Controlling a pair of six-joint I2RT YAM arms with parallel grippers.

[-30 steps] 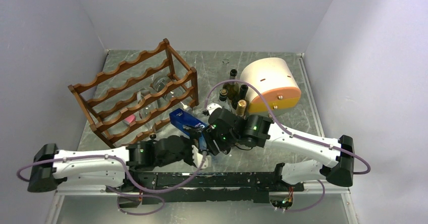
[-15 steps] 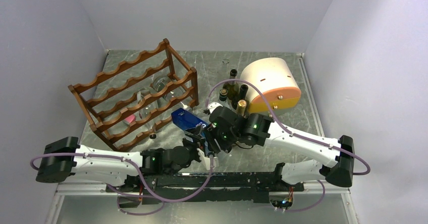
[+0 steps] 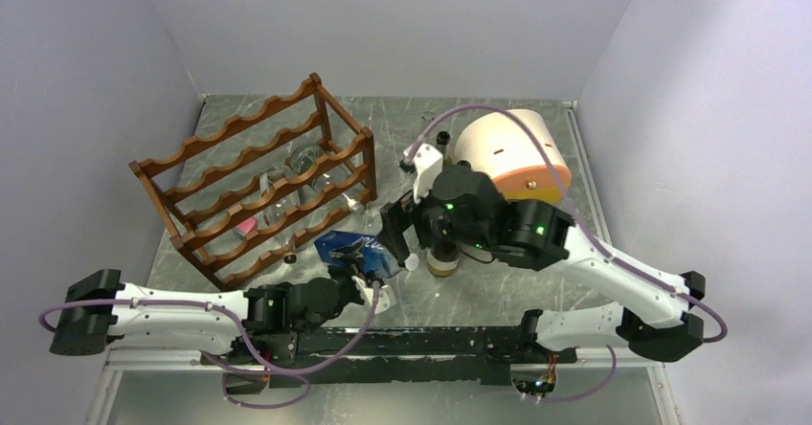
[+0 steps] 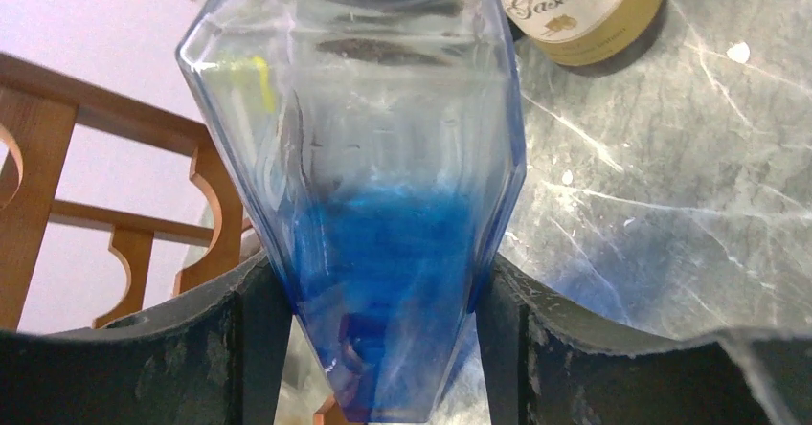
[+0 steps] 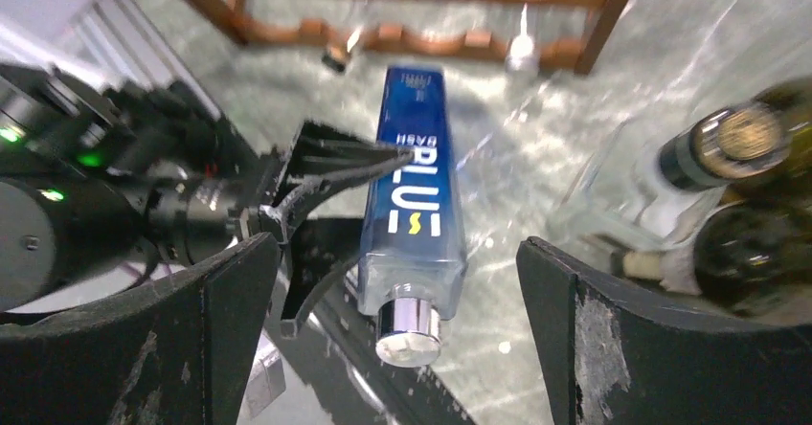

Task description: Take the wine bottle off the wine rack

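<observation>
— Where is the blue bottle [image 3: 349,249] found?

— It is seen off the wine rack [image 3: 259,190], just past the rack's near right corner, close to the wood but not touching it. The body is tilted, and the silver cap [image 5: 409,331] is pointed away from the rack. Whether the bottle's base is rested on the table [image 4: 670,205] cannot be told.

— By what is it held?

— It is clamped by the left gripper [image 4: 378,296]. In the left wrist view the lower, blue-tinted part of the glass is pinched between the two black fingers [image 4: 254,348], with both pressed against it.

— And the right gripper?

— The right gripper [image 5: 394,248] is spread wide and nothing is held in it. It is poised over the capped end of the bottle, farther from the rack than the left gripper, and no contact with the glass is seen.

— What else is placed around the rack?

— Clear glass bottles [image 3: 297,171] are laid in the rack's lower tiers. A wine bottle with a cream label [image 4: 584,9] is stood on the table to the right of the rack, beyond the blue bottle. A cream-and-orange drum box [image 3: 512,152] is set well to the right of the rack, and corked dark bottles [image 5: 723,143] are grouped on the side of it that faces the rack.
</observation>
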